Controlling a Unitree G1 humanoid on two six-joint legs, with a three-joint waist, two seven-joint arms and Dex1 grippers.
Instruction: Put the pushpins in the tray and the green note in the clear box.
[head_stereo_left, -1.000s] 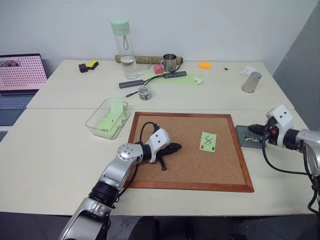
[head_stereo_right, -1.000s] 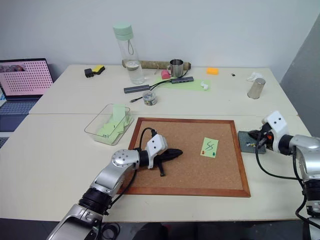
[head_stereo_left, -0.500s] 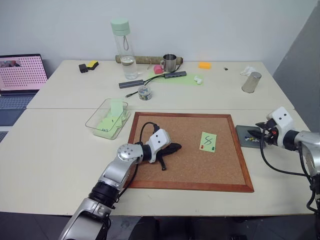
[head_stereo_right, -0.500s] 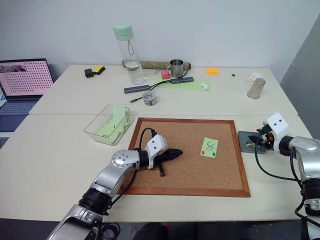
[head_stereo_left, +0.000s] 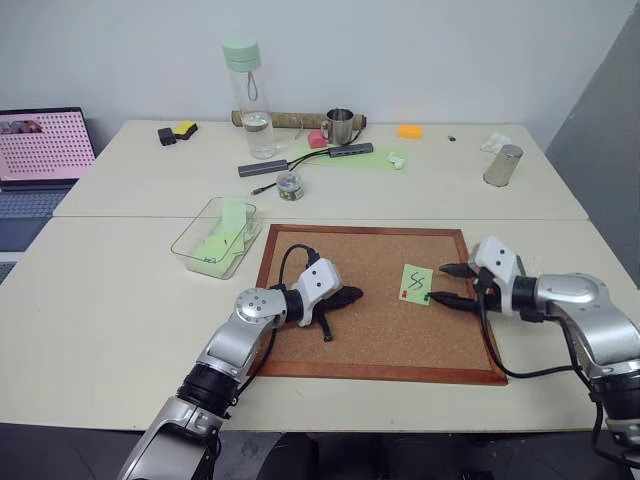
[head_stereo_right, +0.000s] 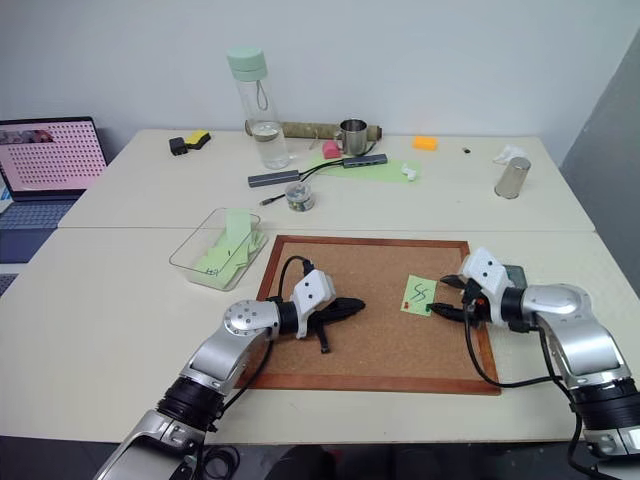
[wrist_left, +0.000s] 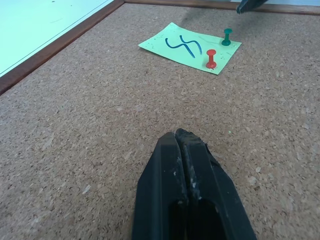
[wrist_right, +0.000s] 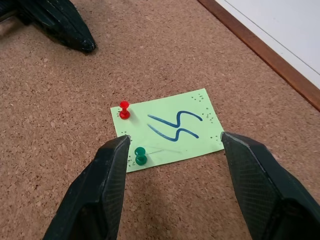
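Right wrist view: right end effector (wrist_right: 172, 150) spread wide, empty, above green note (wrist_right: 167, 129).

two pushpins (wrist_right: 132, 132), one green note (wrist_right: 170, 129), one corkboard (head_stereo_left: 380, 340)

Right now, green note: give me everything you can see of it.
The green note is a small pale green paper rectangle with a dark handwritten double squiggle across its middle. It lies flat on the corkboard, toward the board's right side. Two pushpins stand in it along one short edge: a red pushpin at one corner and a green pushpin at the other. The right hand is open with its fingers on either side of the note; contact can't be told.
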